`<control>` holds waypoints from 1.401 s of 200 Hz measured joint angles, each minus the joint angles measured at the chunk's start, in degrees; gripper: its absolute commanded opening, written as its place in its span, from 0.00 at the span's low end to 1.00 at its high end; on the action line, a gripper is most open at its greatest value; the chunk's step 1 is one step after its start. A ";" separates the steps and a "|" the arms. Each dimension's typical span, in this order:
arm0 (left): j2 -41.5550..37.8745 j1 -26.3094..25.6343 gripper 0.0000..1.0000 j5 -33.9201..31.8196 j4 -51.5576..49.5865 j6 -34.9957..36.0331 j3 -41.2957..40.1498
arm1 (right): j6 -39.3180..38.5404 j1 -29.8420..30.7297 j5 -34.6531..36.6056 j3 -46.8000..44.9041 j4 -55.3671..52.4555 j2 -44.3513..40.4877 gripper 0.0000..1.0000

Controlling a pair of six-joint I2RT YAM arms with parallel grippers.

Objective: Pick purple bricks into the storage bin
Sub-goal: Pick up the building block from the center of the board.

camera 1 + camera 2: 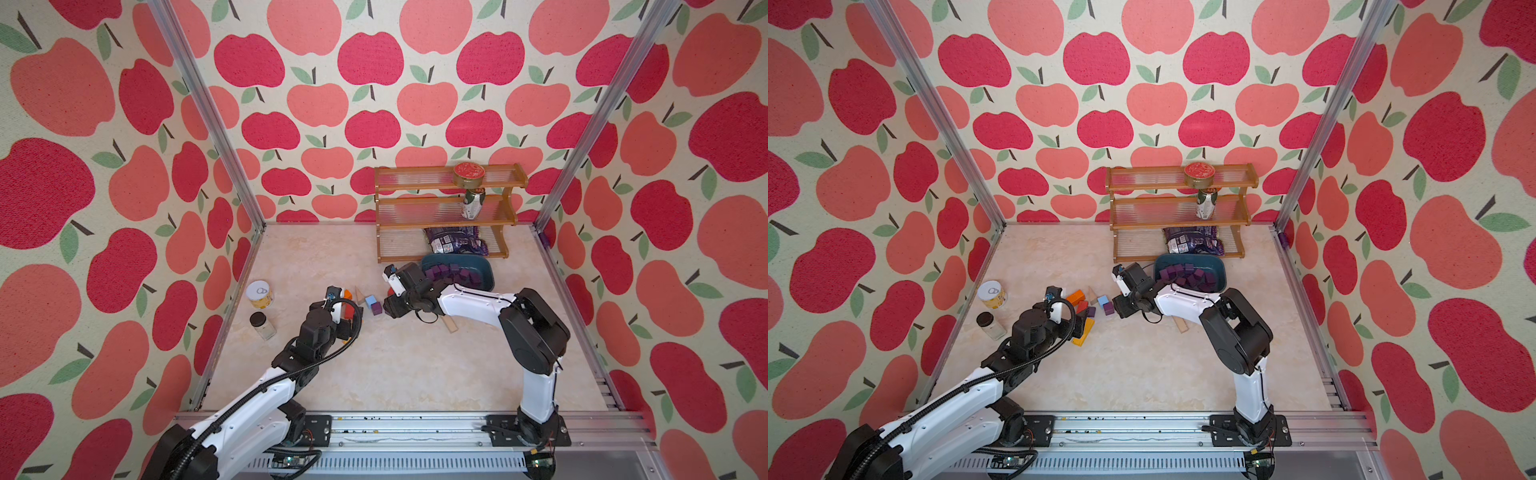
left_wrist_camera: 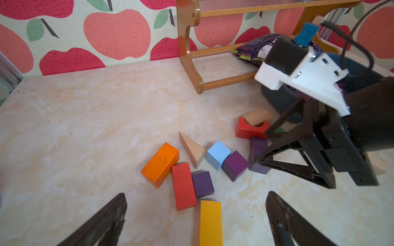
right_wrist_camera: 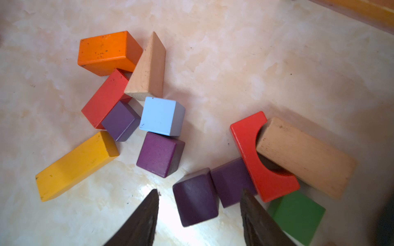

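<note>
Purple shows in two places. A heap of purple bricks (image 1: 453, 276) already lies in the storage bin (image 1: 478, 262), which sits just in front of the wooden rack (image 1: 449, 208). Four more lie on the table (image 3: 255, 53) among blocks of other colours. The right gripper (image 3: 200, 213) is low over one of these, the near brick (image 3: 195, 198). Its fingers are parted and straddle the brick, clear of it on both sides, so nothing is gripped yet. The brick's longer side seems to run along the fingers rather than across them, so closing would pinch its short width. One fingertip stands in front of the neighbour brick (image 3: 231, 179), also purple, which touches the near brick and butts against the red arch (image 3: 253, 153). That finger may catch both bricks at once. The left gripper (image 2: 196, 194) hangs with its fingers spread wide and empty above the other cluster, where a purple cube (image 2: 202, 184) sits against a red bar (image 2: 183, 186). The right arm is plainly the nearer one to the near brick and to the bin.
</note>
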 measured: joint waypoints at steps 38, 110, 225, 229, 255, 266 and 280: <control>0.00 0.22 0.99 0.00 0.00 -0.57 0.00 | -1.66 0.96 1.75 1.29 -1.86 1.25 0.63; 0.00 0.48 0.99 0.22 0.00 -0.96 0.00 | -2.93 1.86 3.67 4.28 -4.66 3.74 0.53; 0.00 0.85 0.99 0.39 0.00 -0.96 0.00 | -3.39 1.86 4.96 6.43 -6.27 5.44 0.49; 0.00 0.85 0.99 0.42 0.00 -0.96 0.00 | -3.37 1.86 4.96 6.43 -6.27 5.44 0.49; 0.00 0.85 0.99 0.42 0.00 -0.96 0.00 | -3.39 1.88 5.11 6.43 -6.32 5.44 0.50; 0.00 0.85 0.99 0.42 0.00 -0.96 0.00 | -3.39 1.92 5.16 6.43 -6.32 5.44 0.50; 0.00 0.87 0.99 0.42 0.00 -0.96 0.00 | -3.39 2.03 5.31 6.43 -6.34 5.44 0.50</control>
